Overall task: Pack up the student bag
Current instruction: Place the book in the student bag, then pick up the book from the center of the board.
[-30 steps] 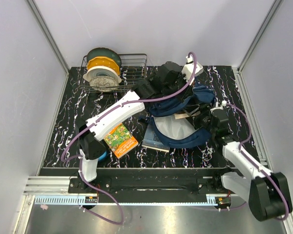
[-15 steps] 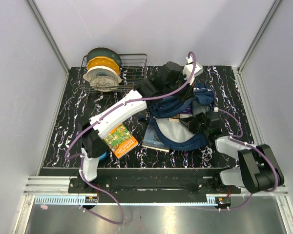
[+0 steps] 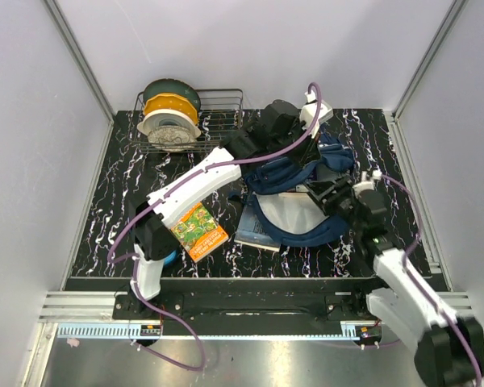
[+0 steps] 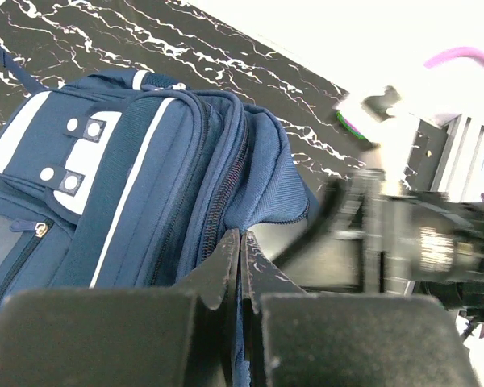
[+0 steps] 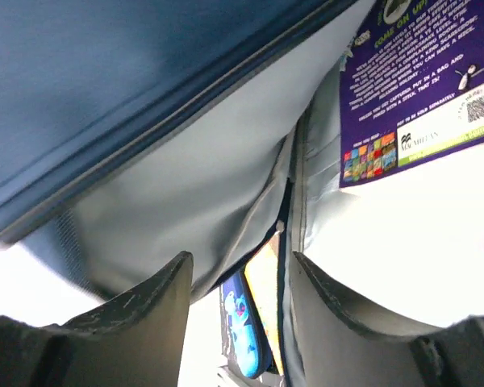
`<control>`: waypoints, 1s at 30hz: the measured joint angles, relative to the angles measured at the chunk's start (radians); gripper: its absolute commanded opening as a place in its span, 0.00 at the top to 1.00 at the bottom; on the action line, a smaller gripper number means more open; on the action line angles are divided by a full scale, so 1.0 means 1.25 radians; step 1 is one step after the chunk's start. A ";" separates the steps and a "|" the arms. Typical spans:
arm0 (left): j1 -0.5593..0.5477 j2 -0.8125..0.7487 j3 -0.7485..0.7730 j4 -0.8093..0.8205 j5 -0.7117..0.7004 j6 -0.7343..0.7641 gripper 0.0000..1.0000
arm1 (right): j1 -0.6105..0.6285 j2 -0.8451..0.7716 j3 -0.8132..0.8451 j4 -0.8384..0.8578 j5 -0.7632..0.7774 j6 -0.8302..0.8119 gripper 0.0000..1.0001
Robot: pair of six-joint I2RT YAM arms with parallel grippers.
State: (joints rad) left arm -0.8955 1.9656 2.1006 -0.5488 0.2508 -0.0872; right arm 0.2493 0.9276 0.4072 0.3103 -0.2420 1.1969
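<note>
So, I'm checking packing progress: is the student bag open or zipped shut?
Open. The student bag gapes, light grey lining showing; the right wrist view looks inside at a purple book.

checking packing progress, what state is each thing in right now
student bag, unzipped, mouth held open
left gripper, shut on the bag's rim
right gripper, open, at the bag's mouth
purple book, inside the bag
orange book, flat on the table, outside the bag
wire rack, holding plates and bowls
</note>
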 measured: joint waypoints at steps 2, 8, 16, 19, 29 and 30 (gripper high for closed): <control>0.008 0.005 0.003 0.002 0.005 0.000 1.00 | 0.000 -0.146 0.000 -0.125 0.028 -0.030 0.42; 0.041 0.089 0.086 0.011 0.044 0.012 1.00 | 0.000 -0.500 0.011 -0.497 0.139 -0.065 0.42; 0.055 0.138 0.064 0.055 0.085 0.018 0.28 | 0.000 -0.597 0.057 -0.791 0.211 -0.093 0.40; 0.056 0.097 -0.034 0.078 0.102 0.002 0.06 | 0.000 -0.556 0.092 -0.809 0.178 -0.148 0.39; 0.040 -0.304 -0.518 0.207 -0.008 -0.065 0.01 | 0.000 -0.447 0.068 -0.790 -0.038 -0.255 0.39; 0.040 -0.339 -0.550 0.213 -0.034 -0.073 0.01 | 0.000 -0.441 0.054 -0.775 -0.055 -0.254 0.39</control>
State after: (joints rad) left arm -0.8455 1.5421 1.4136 -0.2825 0.2085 -0.1780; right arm 0.2489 0.3759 0.4744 -0.6586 -0.3107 0.8799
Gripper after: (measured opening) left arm 0.988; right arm 0.614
